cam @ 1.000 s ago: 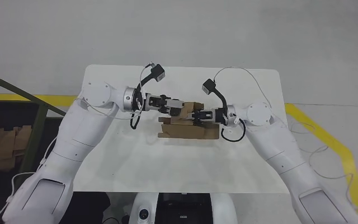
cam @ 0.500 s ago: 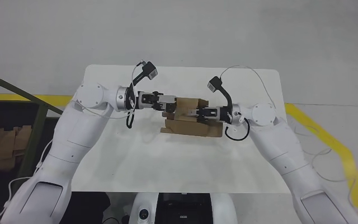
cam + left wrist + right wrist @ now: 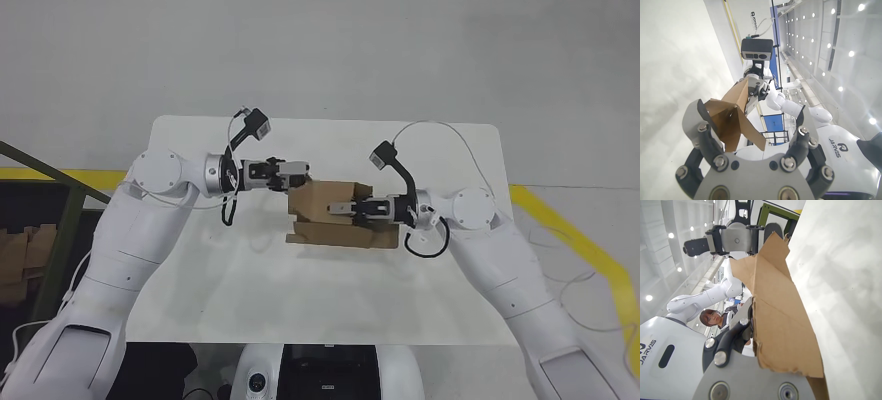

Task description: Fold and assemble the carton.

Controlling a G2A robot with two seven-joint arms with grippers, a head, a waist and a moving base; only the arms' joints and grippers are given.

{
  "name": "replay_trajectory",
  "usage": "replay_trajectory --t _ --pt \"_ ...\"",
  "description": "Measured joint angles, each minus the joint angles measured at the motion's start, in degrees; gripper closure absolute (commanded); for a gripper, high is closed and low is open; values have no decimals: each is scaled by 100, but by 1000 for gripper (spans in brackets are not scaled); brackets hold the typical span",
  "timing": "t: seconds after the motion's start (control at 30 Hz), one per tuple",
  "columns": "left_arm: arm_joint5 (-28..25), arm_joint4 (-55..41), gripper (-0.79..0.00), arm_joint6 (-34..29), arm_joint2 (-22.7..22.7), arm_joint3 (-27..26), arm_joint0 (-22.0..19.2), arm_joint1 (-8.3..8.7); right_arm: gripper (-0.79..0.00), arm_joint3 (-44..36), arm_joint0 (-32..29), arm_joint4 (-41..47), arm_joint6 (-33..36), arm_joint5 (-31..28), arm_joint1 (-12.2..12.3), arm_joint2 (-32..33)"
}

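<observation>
Left claw (image 3: 304, 172) drawn back, carton (image 3: 330, 203) — (underside hidden)

The carton (image 3: 780, 317) hides one finger of the right claw (image 3: 755, 308); the other finger (image 3: 746, 311) lies against the cardboard's edge. Beside that claw's base the cardboard runs off the picture's edge, so its near end cannot be seen. At the left claw (image 3: 751, 108), a flap meets the finger (image 3: 703, 113) on one side, but whether it touches the pad cannot be told. From above, both claws are too small to show contact, and the carton covers the bench (image 3: 200, 270) beneath the right one.
</observation>
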Motion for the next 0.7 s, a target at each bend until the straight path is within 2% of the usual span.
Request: replay_trajectory --t 0.7 --pt "21 -104 -785 -7 195 -45 -193 -67 0 -112 8 179 196 -56 -74 -250"
